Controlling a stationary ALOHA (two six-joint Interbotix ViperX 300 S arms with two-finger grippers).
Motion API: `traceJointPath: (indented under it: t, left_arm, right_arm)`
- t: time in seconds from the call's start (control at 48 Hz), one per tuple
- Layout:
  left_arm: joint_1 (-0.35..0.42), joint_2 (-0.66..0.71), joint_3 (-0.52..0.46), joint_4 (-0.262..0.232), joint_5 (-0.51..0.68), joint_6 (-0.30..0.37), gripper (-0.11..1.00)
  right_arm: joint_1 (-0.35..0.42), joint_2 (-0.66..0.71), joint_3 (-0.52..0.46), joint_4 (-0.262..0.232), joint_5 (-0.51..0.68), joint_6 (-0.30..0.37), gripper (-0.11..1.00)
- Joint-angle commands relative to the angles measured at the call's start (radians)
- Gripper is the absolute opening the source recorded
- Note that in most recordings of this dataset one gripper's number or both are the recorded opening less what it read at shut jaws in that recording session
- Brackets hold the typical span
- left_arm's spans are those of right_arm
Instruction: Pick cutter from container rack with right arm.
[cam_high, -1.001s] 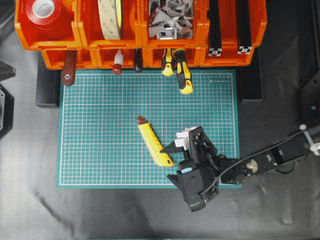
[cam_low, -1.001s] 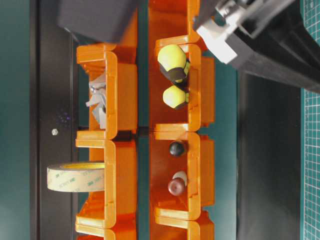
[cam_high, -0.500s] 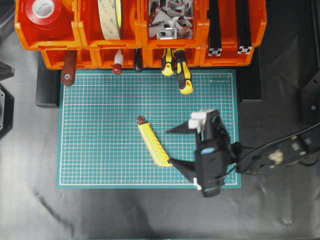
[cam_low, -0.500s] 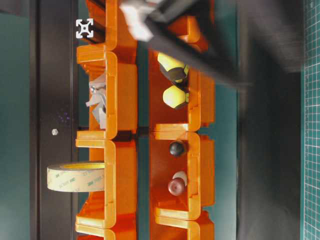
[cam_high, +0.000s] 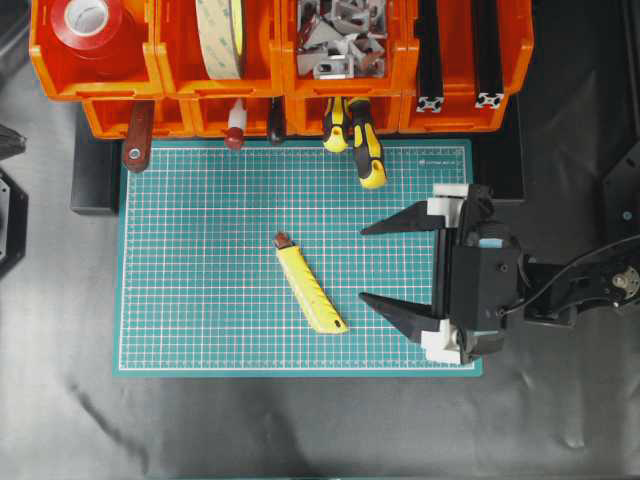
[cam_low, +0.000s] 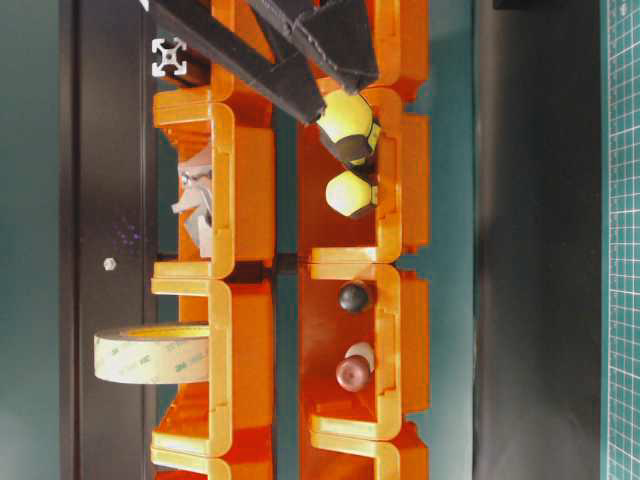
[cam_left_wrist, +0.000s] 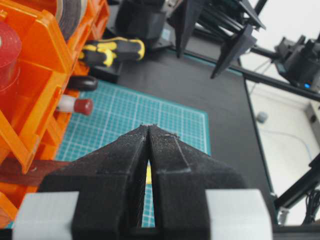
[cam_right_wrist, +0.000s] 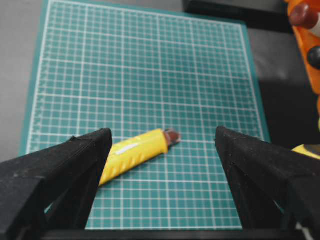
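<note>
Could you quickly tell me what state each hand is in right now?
Left hand: closed, holding nothing.
Right hand: wide open, empty; cutter lies on the mat.

One camera looks straight down, another faces the container rack (cam_low: 260, 250) closely, wrist cameras overlook the green mat (cam_right_wrist: 150, 75).

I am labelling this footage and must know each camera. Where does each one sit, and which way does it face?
Overhead: above, looking straight down on the green mat, cutter and open right gripper.
Table-level: low and turned sideways, facing the container rack; dark fingers cross its top.
Left wrist: behind the shut left gripper, facing across the mat.
Right wrist: between the right gripper's fingers, looking down at the cutter.
Overhead and right wrist both show the cutter lying on the mat.
</note>
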Motion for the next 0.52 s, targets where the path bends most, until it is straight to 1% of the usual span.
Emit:
traceJointPath:
  t: [0.0,0.146,0.334,0.5]
  left_arm:
    - [-0.002,0.008,-0.032,0.005,-0.003,0.005,0.01]
    - [-0.002,-0.003,-0.038,0.005,0.005,0.005,0.01]
    - [-0.002,-0.021,-0.049,0.005,0.026,0.002,0.01]
    - [-0.002,-0.025,-0.051,0.006,0.058,-0.003,0.01]
  right_arm:
    - [0.012,-0.018,-0.015,0.003,-0.008,0.015,0.81]
    - [0.032,-0.023,-0.015,0.002,-0.011,0.052,0.81]
    - [0.091,-0.058,-0.017,0.003,-0.003,0.075,0.81]
    - [0.117,-0.100,-0.014,0.003,0.017,0.100,0.81]
